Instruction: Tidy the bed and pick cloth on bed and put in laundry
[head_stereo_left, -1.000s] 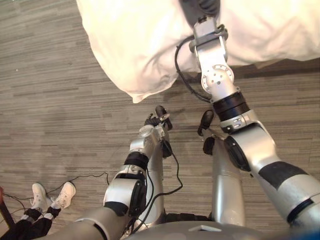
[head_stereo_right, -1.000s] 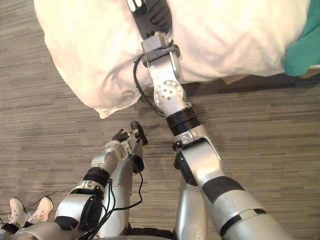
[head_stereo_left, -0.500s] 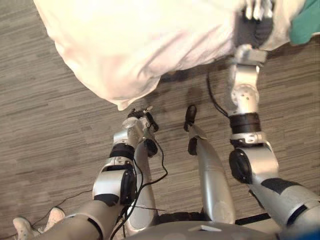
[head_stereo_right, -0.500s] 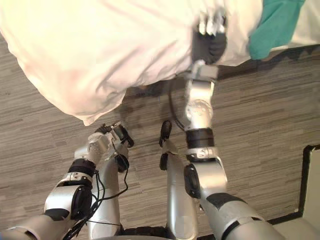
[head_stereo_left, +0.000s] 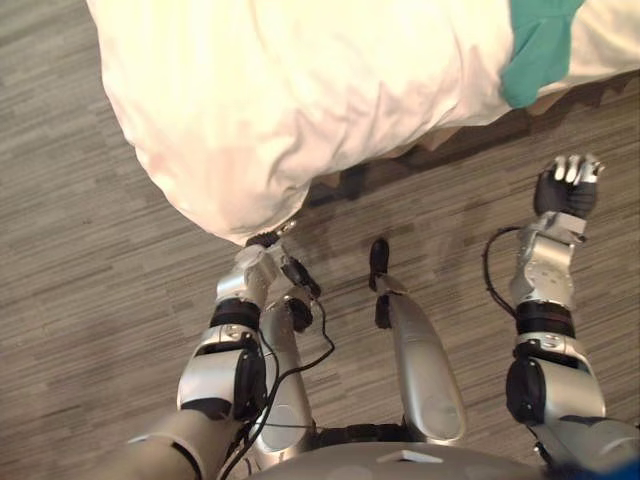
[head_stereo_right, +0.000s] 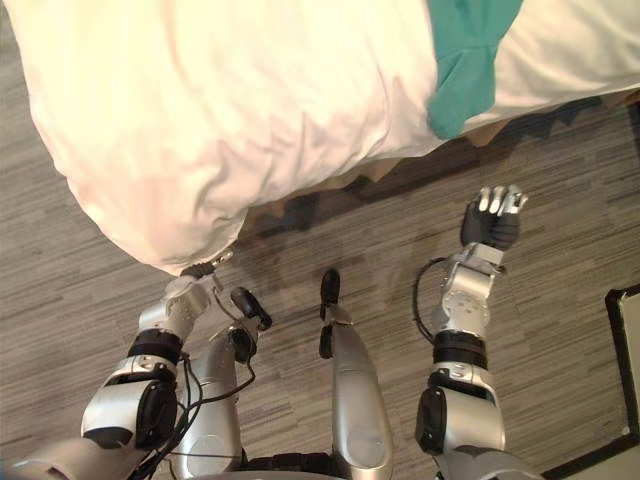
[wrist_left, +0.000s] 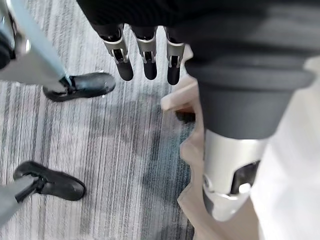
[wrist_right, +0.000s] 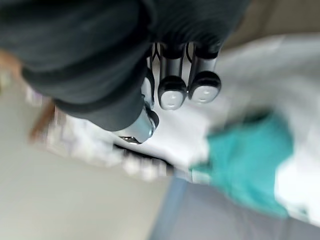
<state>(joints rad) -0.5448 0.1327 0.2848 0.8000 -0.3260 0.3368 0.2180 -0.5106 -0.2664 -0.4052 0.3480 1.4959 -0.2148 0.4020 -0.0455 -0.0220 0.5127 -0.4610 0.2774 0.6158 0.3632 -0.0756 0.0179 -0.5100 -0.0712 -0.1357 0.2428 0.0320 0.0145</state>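
While the teal cloth (head_stereo_left: 538, 50) lies draped over the bed (head_stereo_left: 300, 90) edge, not yet picked, right robot hand (head_stereo_left: 566, 187) hovers beside the bed below it, slack-fingered and empty, likely poised to reach; left robot hand (wrist_left: 149, 60), open, empty, by the bed's overhanging corner; no legible writing.

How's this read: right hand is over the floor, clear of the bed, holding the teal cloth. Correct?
Not quite. The right hand is over the floor, clear of the bed, but it holds nothing. The teal cloth lies on the bed, draped over its edge, apart from the hand. The left eye view shows this.
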